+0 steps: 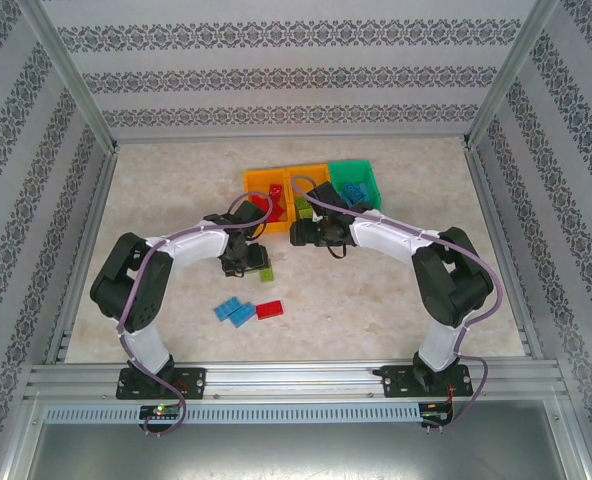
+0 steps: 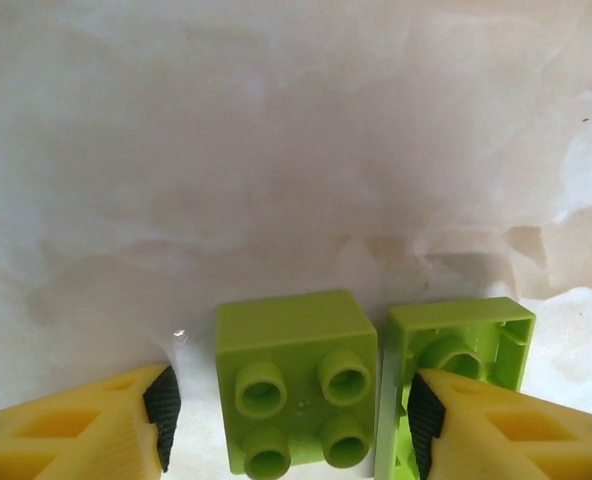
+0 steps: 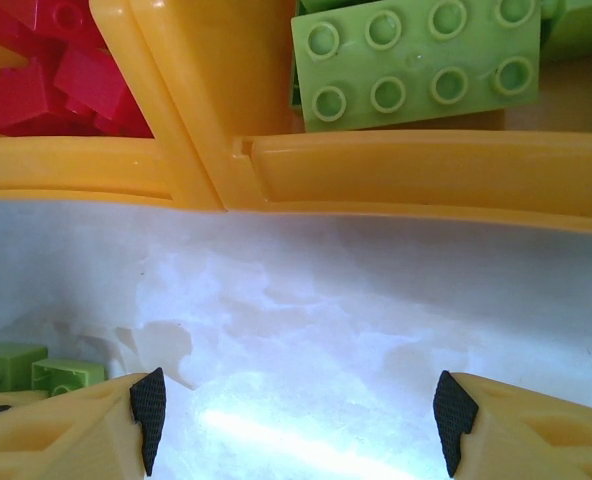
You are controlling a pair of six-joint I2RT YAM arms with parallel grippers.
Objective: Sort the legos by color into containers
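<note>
Near the bins [image 1: 264, 173], the left gripper [image 2: 294, 412] stood open astride a light green four-stud brick [image 2: 296, 385]. A second green brick [image 2: 476, 335], hollow side showing, lay just beside it. The right gripper [image 3: 301, 420], open, hung over the table [image 3: 376, 320] at the bins' front wall. Two blue bricks [image 1: 234, 311] and a red brick [image 1: 269, 309] lay farther from the bins, whose near walls the arms [image 1: 386, 232] hid from above.

We recorded the containers [image 1: 306, 172] joined in a row on the far middle of the table [image 1: 176, 200]. The left bin [image 1: 256, 178] held a heap of legos [image 3: 46, 70]; the middle bin [image 3: 426, 175], a long brick [image 3: 416, 60]; the right bin [image 1: 368, 170], several more [image 1: 353, 192]. Before the left bin lay two bricks side by side, the left one [image 2: 296, 395] studs up, the right one [image 2: 461, 335] overturned. Nearer the arm bases we noted a touching pair [image 1: 234, 311] and a third brick [image 1: 269, 309] just to its right.
</note>
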